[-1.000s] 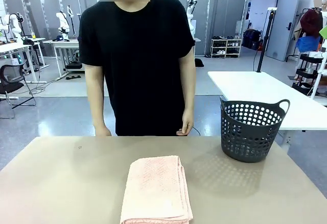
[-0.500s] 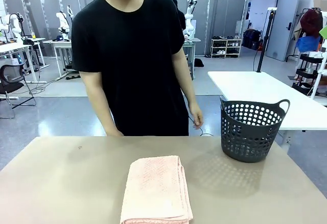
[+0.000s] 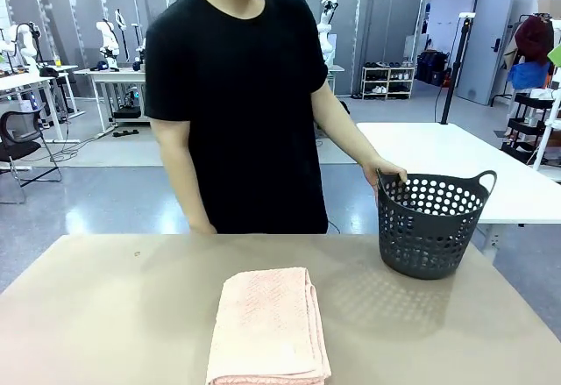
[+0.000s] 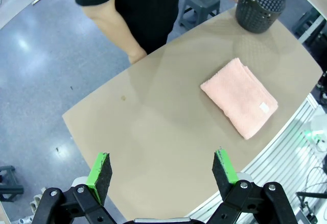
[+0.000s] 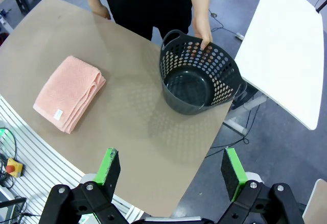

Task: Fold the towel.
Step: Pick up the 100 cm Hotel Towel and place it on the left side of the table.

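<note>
Folded towel (image 3: 270, 325) on the near middle of the table (image 3: 105, 315); both grippers high above it, jaws apart and empty.

The left gripper (image 4: 162, 170) and right gripper (image 5: 170, 174) hold nothing. The towel looks already folded: any further fold should pinch both corners of one short edge together, keeping layers aligned. Soft pink terry, rounded fold edges, small white tag (image 4: 264, 107). The person's hand (image 3: 383, 172) grips the rim of a rigid, perforated dark basket (image 3: 432, 227), empty inside.
</note>
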You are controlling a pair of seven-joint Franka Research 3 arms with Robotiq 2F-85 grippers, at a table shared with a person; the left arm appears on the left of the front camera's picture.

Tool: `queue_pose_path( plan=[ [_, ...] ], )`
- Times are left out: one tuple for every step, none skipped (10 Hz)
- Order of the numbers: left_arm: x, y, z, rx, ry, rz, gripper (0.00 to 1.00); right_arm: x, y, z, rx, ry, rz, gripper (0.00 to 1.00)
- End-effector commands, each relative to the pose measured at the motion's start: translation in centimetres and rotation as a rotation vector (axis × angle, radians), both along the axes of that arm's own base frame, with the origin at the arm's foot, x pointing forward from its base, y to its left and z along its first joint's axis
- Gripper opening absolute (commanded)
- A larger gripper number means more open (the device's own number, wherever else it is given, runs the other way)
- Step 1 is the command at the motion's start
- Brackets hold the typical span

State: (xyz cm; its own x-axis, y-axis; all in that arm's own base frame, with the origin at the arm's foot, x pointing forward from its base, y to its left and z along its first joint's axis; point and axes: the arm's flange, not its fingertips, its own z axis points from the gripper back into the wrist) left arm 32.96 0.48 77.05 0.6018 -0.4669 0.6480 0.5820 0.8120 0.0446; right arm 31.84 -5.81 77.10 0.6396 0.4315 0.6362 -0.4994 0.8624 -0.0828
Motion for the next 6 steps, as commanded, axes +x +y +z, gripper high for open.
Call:
queue_pose_path(
  plan=[
    [-0.1, 0.0, 0.2, -0.002, 0.001, 0.001, 1.0, -0.1, -0.1, 0.0, 0.002, 0.003, -0.001, 1.0],
    [-0.1, 0.0, 0.2, -0.002, 0.001, 0.001, 1.0, -0.1, -0.1, 0.0, 0.002, 0.003, -0.001, 1.0],
    [-0.1, 0.0, 0.2, -0.002, 0.001, 0.001, 1.0, -0.1, -0.1, 0.0, 0.002, 0.003, -0.001, 1.0],
    [-0.1, 0.0, 0.2, -0.002, 0.001, 0.001, 1.0, -0.1, -0.1, 0.0, 0.002, 0.003, -0.001, 1.0],
    [0.0, 0.0, 0.0, 0.0, 0.0, 0.0, 1.0, -0.1, -0.1, 0.0, 0.002, 0.003, -0.001, 1.0],
    [1.3, 0.0, -2.6, -0.076, 0.067, 0.015, 1.0, -0.1, -0.1, 0.0, 0.002, 0.003, -0.001, 1.0]
  ],
)
